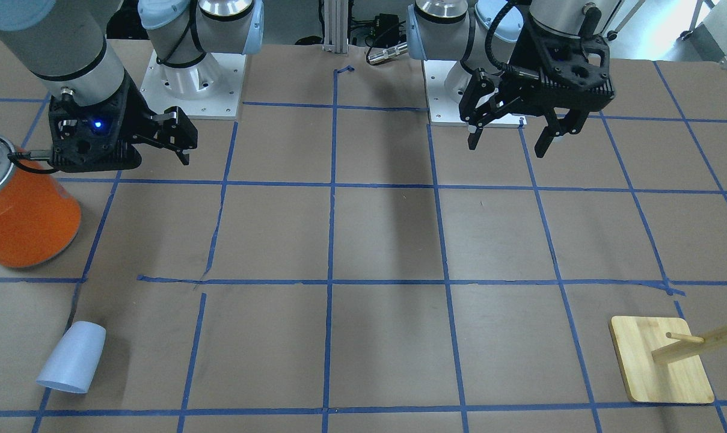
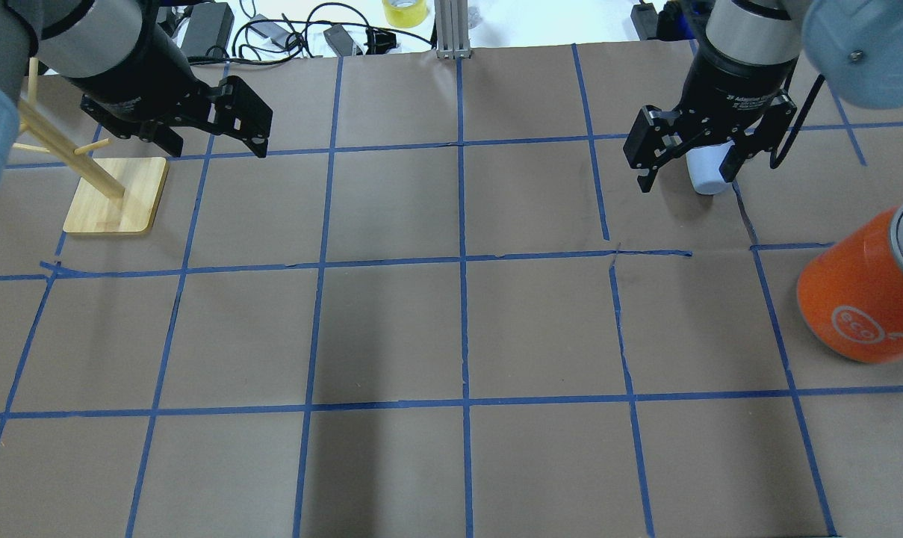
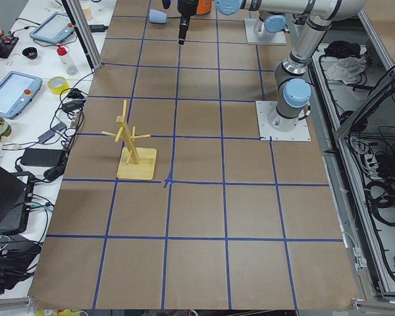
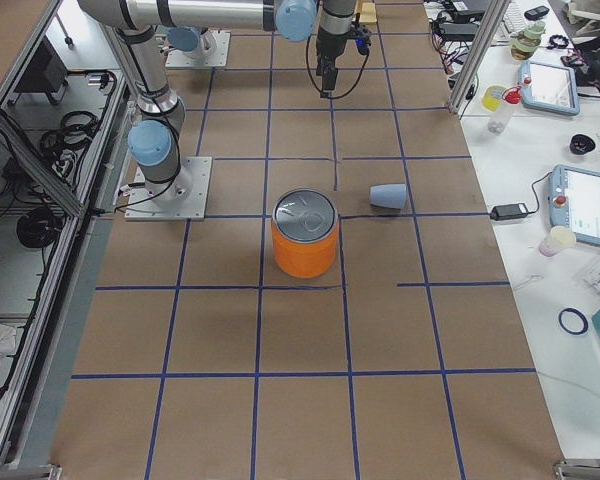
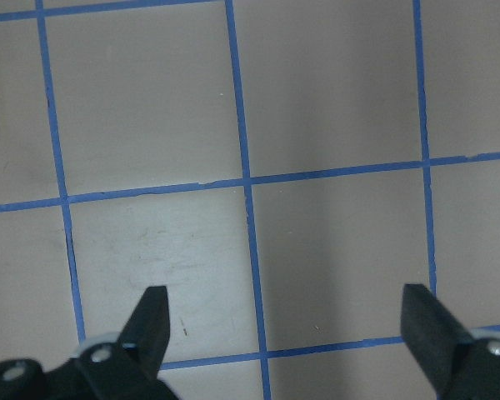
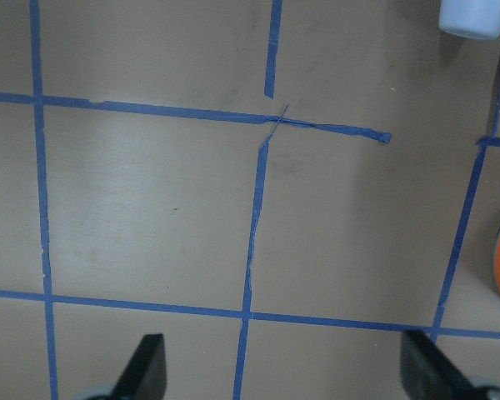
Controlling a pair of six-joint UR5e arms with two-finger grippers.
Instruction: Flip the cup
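Observation:
The pale blue cup (image 1: pixel 71 359) lies on its side on the brown table, far from the robot on its right side, wide rim pointing away from it. It also shows in the exterior right view (image 4: pixel 388 196), at the top corner of the right wrist view (image 6: pixel 475 17), and partly behind the right fingers in the overhead view (image 2: pixel 709 178). My right gripper (image 1: pixel 180 144) (image 2: pixel 684 179) is open, empty, and held high above the table, short of the cup. My left gripper (image 1: pixel 507 147) (image 2: pixel 208 142) is open and empty over bare table (image 5: pixel 317 125).
A large orange can (image 1: pixel 26 216) (image 2: pixel 862 299) with a silver top stands near the cup on the robot's right. A wooden peg stand (image 1: pixel 661 367) (image 2: pixel 115 196) stands on the robot's left. Blue tape lines grid the table.

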